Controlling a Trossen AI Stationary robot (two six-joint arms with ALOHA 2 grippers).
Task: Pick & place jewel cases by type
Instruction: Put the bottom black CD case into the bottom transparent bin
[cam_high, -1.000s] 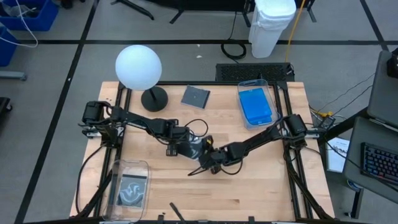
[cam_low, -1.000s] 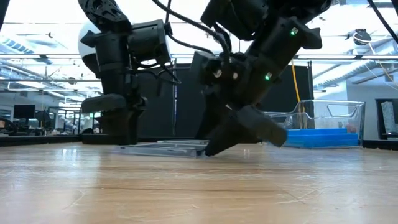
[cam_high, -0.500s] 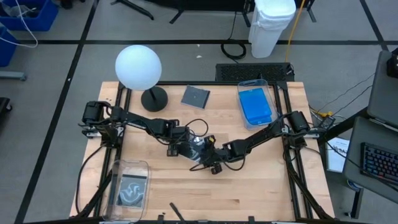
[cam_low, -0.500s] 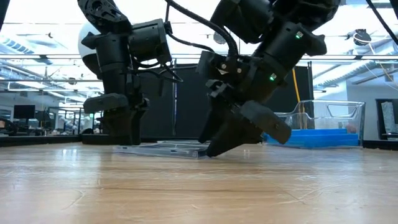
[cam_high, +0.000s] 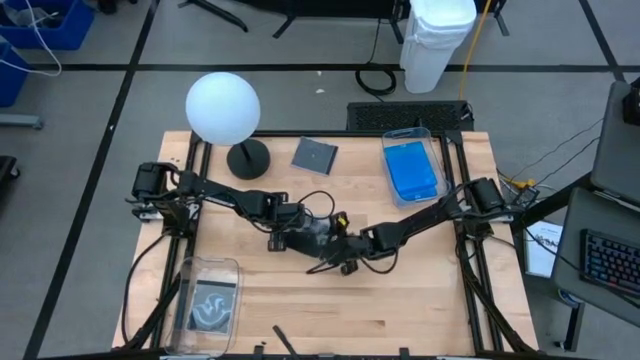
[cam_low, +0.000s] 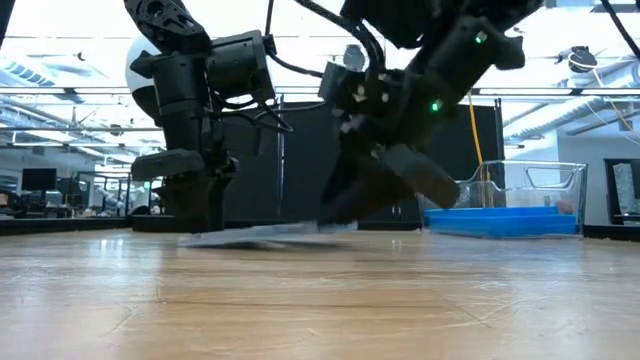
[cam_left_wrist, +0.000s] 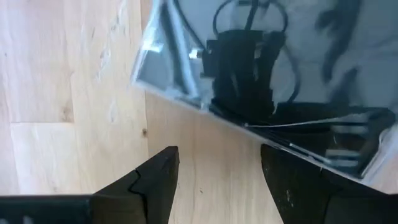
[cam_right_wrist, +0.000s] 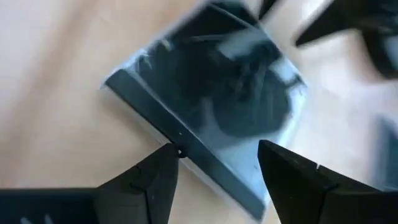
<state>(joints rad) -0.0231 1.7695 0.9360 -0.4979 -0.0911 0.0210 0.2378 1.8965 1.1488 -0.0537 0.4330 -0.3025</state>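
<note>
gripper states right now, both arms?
Left gripper: open, holding nothing, at the dark jewel case mid-table.
Right gripper: open, holding nothing, at the same case's edge.

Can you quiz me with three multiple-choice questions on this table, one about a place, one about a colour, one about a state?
1. Where is the clear bin holding the blue cases?
A. far right side
B. near left corner
C. table centre

2. What colour is the round lamp?
A. red
B. white
C. green

3. How are the left gripper fingers?
A. shut on a case
B. open
C. hidden

Answers: 1 A, the overhead view shows it at the far right. 2 B, the globe is white. 3 B, a bare gap shows between its fingers, short of the dark case.
</note>
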